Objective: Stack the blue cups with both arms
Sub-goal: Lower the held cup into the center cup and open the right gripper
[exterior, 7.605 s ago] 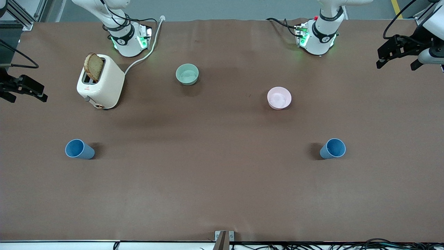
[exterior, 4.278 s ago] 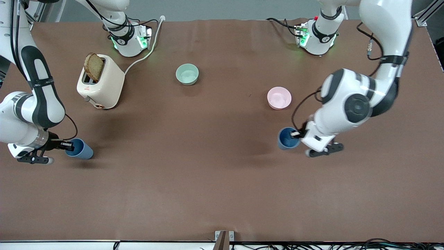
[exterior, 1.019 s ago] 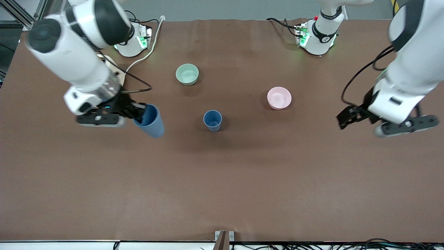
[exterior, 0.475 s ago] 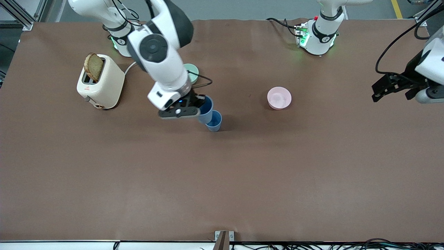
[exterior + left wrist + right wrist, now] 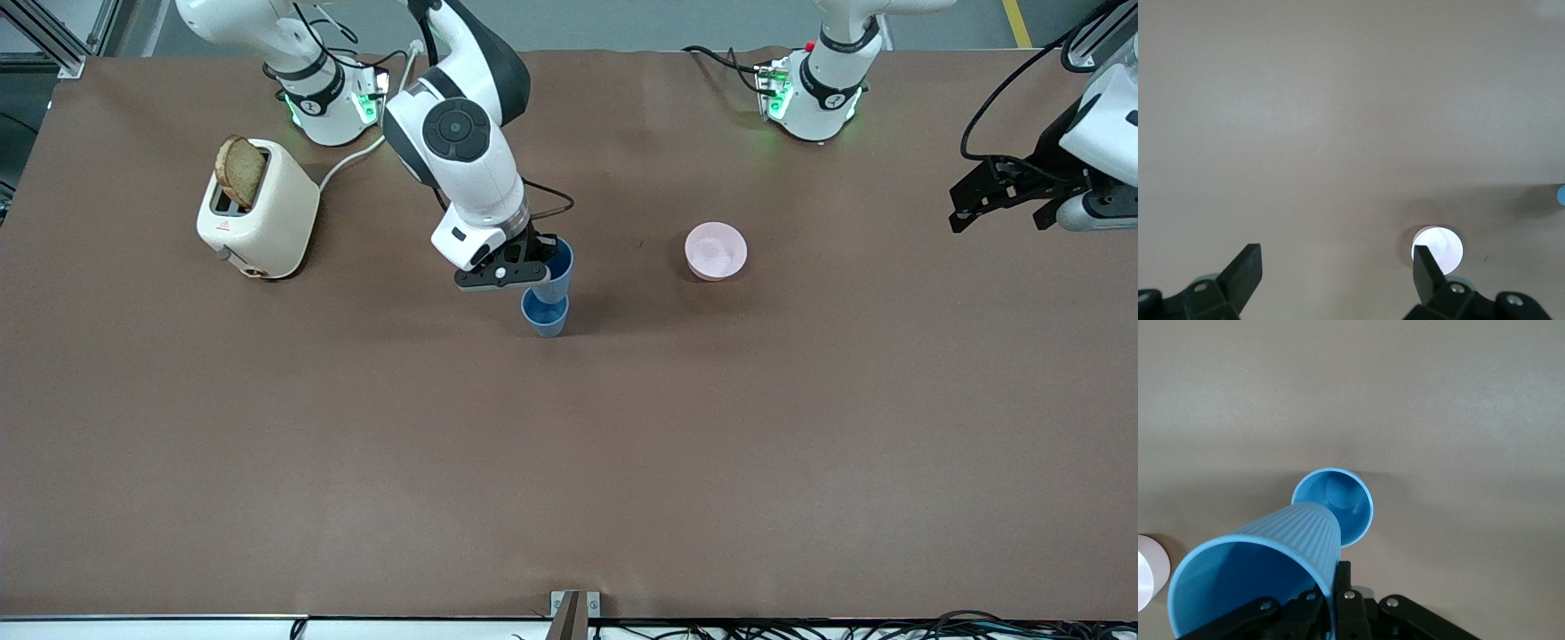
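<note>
One blue cup (image 5: 544, 318) stands upright on the brown table near its middle; it also shows in the right wrist view (image 5: 1338, 503). My right gripper (image 5: 536, 260) is shut on the rim of the second blue cup (image 5: 555, 274), holding it tilted directly over the standing cup, its base at that cup's mouth. In the right wrist view the held cup (image 5: 1265, 573) fills the foreground, one finger inside its wall and one outside. My left gripper (image 5: 1003, 196) is open and empty, raised at the left arm's end of the table, and its fingers (image 5: 1245, 270) stand wide apart.
A pink bowl (image 5: 715, 251) sits toward the left arm's end from the cups; it also shows in the left wrist view (image 5: 1438, 247). A cream toaster (image 5: 258, 209) with a bread slice stands toward the right arm's end. The right arm hides the mint-green bowl.
The left gripper took one cup to the table's middle, let go and drew back. The right gripper carried the other cup over it and has now moved it directly above.
</note>
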Robot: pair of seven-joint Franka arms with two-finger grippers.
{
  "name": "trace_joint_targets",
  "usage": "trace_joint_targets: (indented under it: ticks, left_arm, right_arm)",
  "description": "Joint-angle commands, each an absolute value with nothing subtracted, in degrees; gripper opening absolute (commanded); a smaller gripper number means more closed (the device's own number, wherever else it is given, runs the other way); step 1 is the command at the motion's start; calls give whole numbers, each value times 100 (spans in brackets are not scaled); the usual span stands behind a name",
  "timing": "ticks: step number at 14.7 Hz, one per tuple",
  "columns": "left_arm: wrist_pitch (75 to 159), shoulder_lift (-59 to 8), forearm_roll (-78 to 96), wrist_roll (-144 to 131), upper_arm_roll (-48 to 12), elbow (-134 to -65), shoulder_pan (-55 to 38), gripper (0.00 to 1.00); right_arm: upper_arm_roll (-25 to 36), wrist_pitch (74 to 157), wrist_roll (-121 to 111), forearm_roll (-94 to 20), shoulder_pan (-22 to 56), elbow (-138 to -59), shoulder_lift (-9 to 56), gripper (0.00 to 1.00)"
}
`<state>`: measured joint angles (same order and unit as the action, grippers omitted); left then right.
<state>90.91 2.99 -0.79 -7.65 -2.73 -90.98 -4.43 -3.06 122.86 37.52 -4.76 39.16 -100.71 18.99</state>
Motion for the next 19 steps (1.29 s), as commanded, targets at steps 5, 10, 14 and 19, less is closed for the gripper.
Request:
trace_joint_targets:
  ticks: [5, 10, 14, 19]
  left_arm:
    - [9018, 211, -44, -747, -272, -9071, -483, 100]
    - [9009, 220, -26, -624, -272, -9105, -466, 100]
    - [9009, 211, -35, -606, -272, -9097, -440, 100]
    - [8991, 263, -26, -606, -264, -9105, -404, 100]
  right_arm:
    - [-246, 13270, 3823, -501, 4025, -10581, 2109, 0]
    - [-246, 13368, 3806, -501, 4017, -10670, 2145, 1]
    - [-237, 13324, 3771, -466, 3981, -10696, 2144, 22]
    - [-246, 13298, 3823, -457, 4025, -10696, 2074, 95]
